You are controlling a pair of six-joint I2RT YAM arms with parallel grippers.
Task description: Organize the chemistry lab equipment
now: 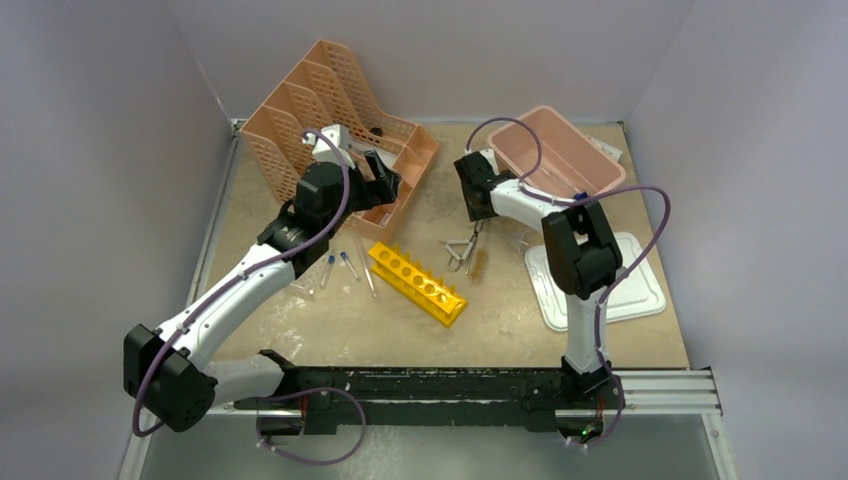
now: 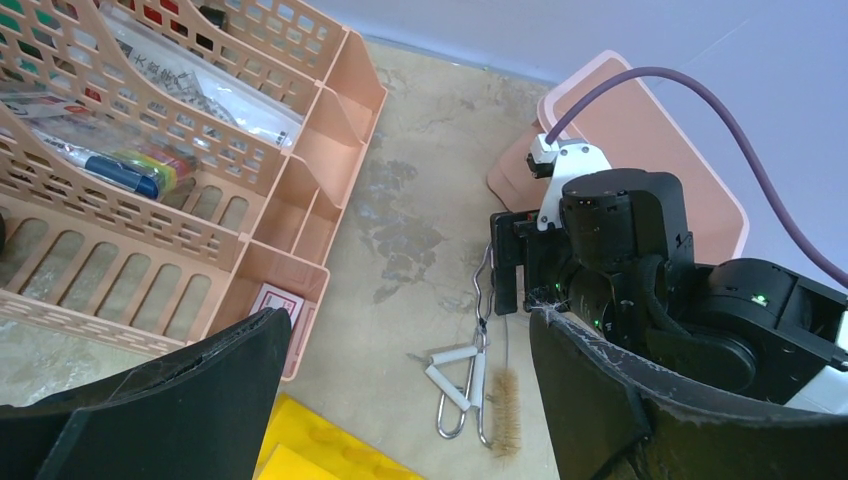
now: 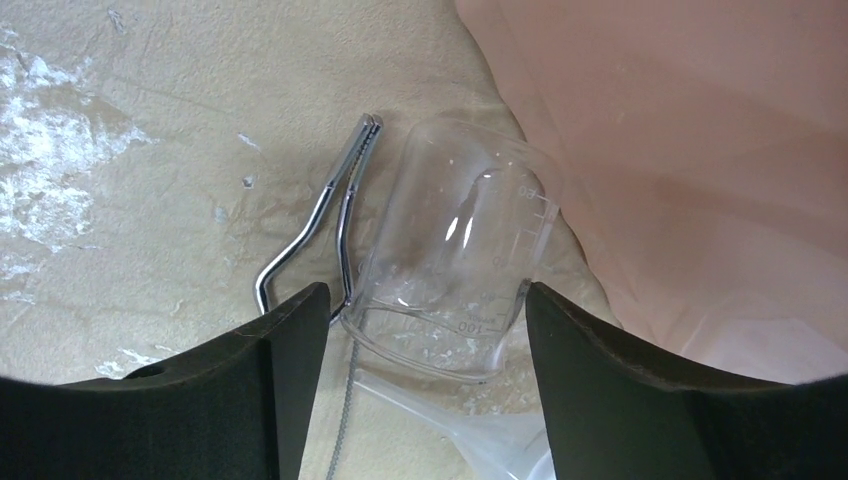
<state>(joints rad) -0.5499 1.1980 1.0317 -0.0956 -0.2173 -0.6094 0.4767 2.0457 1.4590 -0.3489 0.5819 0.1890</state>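
A yellow test-tube rack [image 1: 417,283] lies at the table's middle, and its corner shows in the left wrist view [image 2: 310,455]. Thin blue-capped tubes [image 1: 347,264] lie to its left. Silvery tongs [image 1: 460,250] and a small brush [image 2: 505,410] lie to its right. My left gripper [image 1: 385,185] hangs open and empty beside the peach organizer [image 1: 330,110], its fingers [image 2: 200,390] wide apart. Over by the pink tub [image 1: 555,150], my right gripper [image 3: 425,330] is open low over the table. Its fingers stand either side of a clear beaker [image 3: 455,250] lying on its side. A clear funnel [image 3: 480,420] lies just below the beaker.
A white lid [image 1: 600,280] lies flat at the right of the table. The organizer [image 2: 200,150] holds packets and a blue item. The pink tub's wall [image 3: 700,150] is right beside the beaker, and the bent metal jaws of the tongs lie to its left.
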